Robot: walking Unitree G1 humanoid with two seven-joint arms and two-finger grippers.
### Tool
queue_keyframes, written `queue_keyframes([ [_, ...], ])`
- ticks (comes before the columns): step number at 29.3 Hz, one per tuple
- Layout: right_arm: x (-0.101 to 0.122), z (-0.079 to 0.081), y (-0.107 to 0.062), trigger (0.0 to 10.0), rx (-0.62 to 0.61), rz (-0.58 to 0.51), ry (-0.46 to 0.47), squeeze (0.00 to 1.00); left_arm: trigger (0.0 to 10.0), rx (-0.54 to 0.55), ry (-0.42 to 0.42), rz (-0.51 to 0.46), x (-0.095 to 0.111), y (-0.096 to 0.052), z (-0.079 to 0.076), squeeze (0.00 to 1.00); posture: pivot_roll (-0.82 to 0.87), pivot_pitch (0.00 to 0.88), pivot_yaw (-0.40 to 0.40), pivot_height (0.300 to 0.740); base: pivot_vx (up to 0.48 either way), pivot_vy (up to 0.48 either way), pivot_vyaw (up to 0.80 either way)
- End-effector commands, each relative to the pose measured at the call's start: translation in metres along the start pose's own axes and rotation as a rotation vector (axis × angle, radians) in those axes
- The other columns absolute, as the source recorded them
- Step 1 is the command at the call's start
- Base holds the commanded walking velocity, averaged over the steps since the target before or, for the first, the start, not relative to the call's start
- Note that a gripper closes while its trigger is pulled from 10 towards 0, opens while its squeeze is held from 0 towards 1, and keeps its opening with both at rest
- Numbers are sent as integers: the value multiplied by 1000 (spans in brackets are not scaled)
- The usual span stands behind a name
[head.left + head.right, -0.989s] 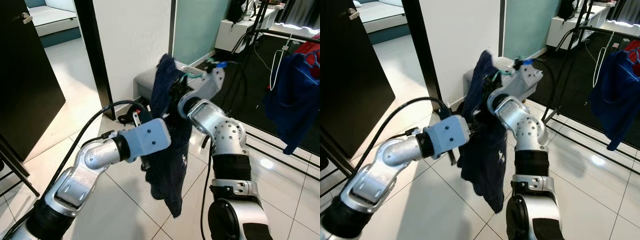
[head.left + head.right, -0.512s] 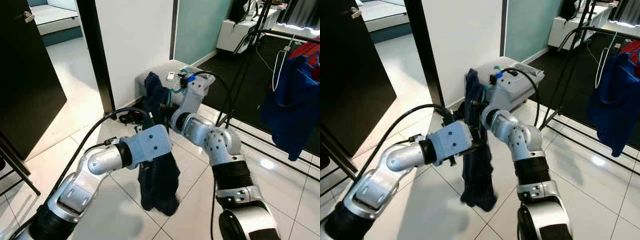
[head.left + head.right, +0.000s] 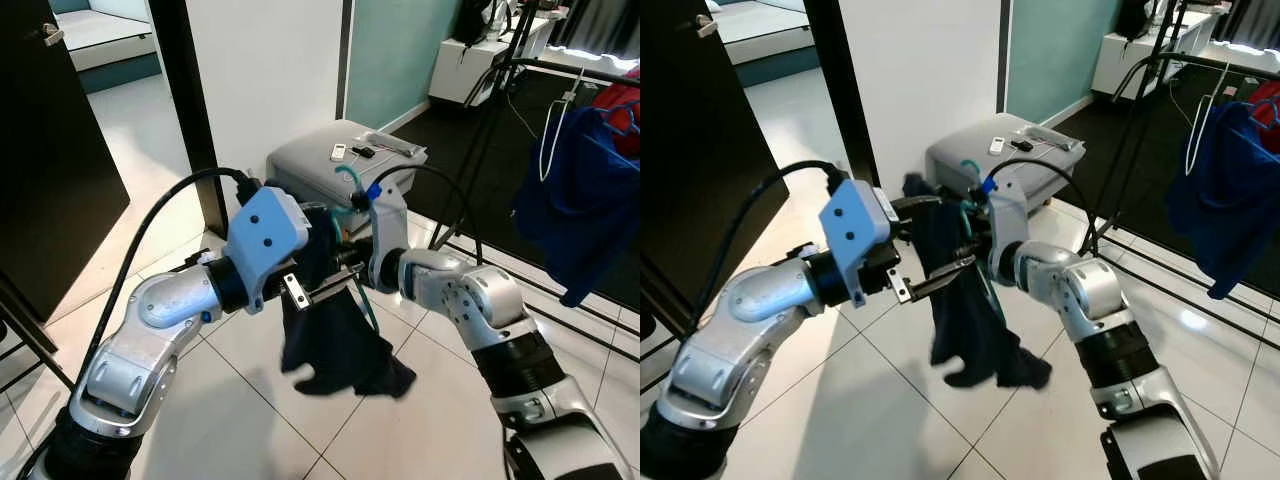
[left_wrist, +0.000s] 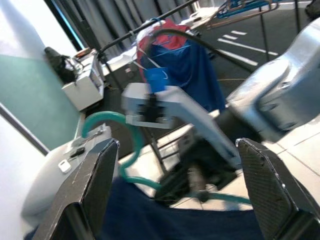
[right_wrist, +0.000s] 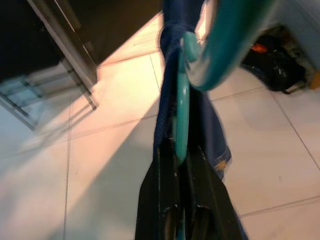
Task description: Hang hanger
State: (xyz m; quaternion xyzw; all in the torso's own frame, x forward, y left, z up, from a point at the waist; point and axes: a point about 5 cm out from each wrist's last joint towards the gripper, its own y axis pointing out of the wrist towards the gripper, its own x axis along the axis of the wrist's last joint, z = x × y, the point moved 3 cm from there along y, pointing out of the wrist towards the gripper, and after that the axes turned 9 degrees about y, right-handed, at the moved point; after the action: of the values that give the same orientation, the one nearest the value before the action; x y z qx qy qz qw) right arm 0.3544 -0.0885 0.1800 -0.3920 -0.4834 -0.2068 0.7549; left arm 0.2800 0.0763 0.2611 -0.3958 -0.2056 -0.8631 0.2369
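Note:
A teal hanger (image 3: 351, 181) carries a dark navy garment (image 3: 335, 340) that droops in a bunch low over the tiled floor. My right gripper (image 5: 180, 150) is shut on the hanger's thin teal bar, just under its hook (image 5: 220, 45). In the head views the right gripper (image 3: 965, 250) sits at the garment's upper edge. My left gripper (image 3: 930, 240) is open, its two black fingers (image 4: 100, 175) spread wide on either side of the garment's top, facing the right wrist.
A black clothes rack (image 3: 560, 68) stands at the right with a blue garment (image 3: 580, 200) hanging on it. A grey box (image 3: 330, 160) with small items on top stands behind my arms. A black door (image 3: 50, 170) is at the left. White tiled floor lies below.
My right arm has come down from shoulder height, lowering hanger and garment, so the cloth now bunches low. My left gripper has risen and turned towards the garment's top.

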Motion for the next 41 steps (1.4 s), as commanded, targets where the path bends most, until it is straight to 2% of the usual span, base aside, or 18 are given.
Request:
queue_keyframes([
  [1,9,11,-3,10000,68,-38,-52,0,10000,4,2,11,-1,-3,4,1000,-22,0,-17,740,0,0,0],
  [2,9,12,-13,10000,138,-37,-113,0,10000,10,2,14,-1,-5,6,1000,-22,0,-17,740,0,0,0],
  [4,9,12,-13,10000,138,-37,-113,0,10000,10,2,14,-1,-5,6,1000,-22,0,-17,740,0,0,0],
  [5,10,14,-24,10000,210,-44,-174,0,10000,13,1,14,0,-7,9,1000,-26,0,-15,740,0,0,0],
  [6,10,14,-24,10000,210,-44,-174,0,10000,13,1,14,0,-7,9,1000,-26,0,-15,740,0,0,0],
  [8,9,18,-54,10000,399,-33,-302,0,10000,-22,1,27,0,-16,16,1000,-30,0,-13,740,0,0,0],
  [10,9,18,-54,10000,399,-33,-302,0,10000,-22,1,27,0,-16,16,1000,-30,0,-13,740,0,0,0],
  [11,8,19,-68,10000,474,-20,-331,0,10000,-62,-5,37,0,-22,17,1000,-30,0,-13,740,0,0,0],
  [12,8,19,-68,10000,474,-20,-331,0,10000,-62,-5,37,0,-22,17,1000,-30,0,-13,740,0,0,0],
  [13,9,19,-80,10000,538,-18,-345,0,10000,-104,-19,47,1,-29,18,655,-27,0,-14,740,0,0,0],
  [14,12,21,-91,10000,593,-21,-351,0,10000,-144,-23,62,2,-37,19,0,-28,0,-12,740,0,0,0],
  [17,15,24,-102,10000,660,-22,-362,0,10000,-189,-15,91,2,-46,23,0,-28,0,-12,740,0,0,0],
  [24,12,29,-111,10000,741,13,-425,0,10000,-302,11,165,0,-59,20,0,-25,0,-12,740,0,0,0],
  [29,8,36,-117,10000,806,40,-469,0,10000,-318,24,185,-1,-61,22,0,-24,0,-10,740,0,0,0],
  [37,8,35,-121,10000,825,56,-487,0,10000,-342,30,220,-3,-65,24,0,-30,0,-8,740,0,0,0],
  [41,6,29,-122,10000,804,71,-494,0,10000,-310,34,240,-3,-73,37,0,-29,0,-6,740,0,0,0],
])
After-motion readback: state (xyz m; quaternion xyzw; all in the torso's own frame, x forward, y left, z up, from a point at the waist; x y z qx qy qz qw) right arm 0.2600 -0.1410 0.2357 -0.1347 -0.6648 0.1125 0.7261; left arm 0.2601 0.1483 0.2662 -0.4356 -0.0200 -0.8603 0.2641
